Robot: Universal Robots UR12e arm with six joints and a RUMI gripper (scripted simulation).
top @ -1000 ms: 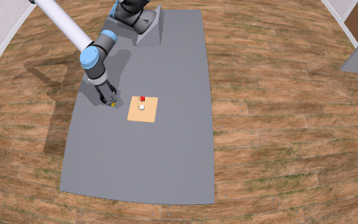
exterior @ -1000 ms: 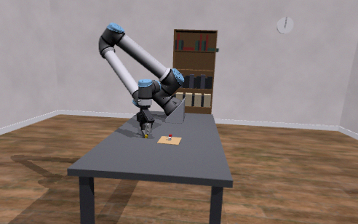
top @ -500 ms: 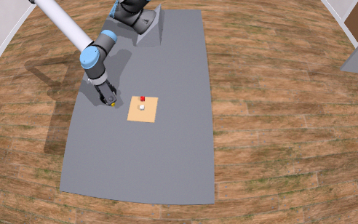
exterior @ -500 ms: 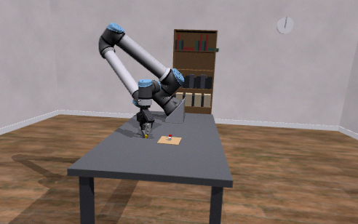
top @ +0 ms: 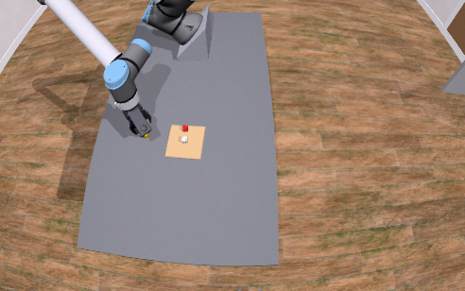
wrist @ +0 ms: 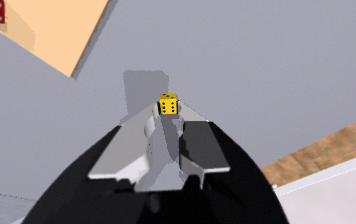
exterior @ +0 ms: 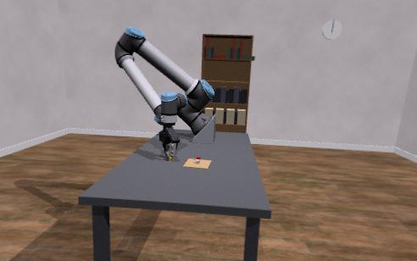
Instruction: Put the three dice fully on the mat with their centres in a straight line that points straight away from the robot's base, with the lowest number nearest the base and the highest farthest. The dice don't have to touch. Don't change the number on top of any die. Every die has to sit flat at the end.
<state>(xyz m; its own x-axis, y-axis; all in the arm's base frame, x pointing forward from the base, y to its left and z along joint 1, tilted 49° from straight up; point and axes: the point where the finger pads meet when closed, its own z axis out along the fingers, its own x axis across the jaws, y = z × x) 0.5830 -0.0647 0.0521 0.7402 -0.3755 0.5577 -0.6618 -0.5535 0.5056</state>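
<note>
Angular grey fingers (top: 142,127) (exterior: 173,150) | clasping yellow cubic die (top: 146,135) (exterior: 170,158) (wrist: 168,105) | flat tan mat (top: 194,147) (exterior: 203,163) (wrist: 65,40)

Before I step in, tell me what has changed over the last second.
Nothing visibly moved: the gripper is in the same place, now shut on the yellow die. The earlier views are too small to tell when it closed. The red die and white die stayed on the mat.
</note>
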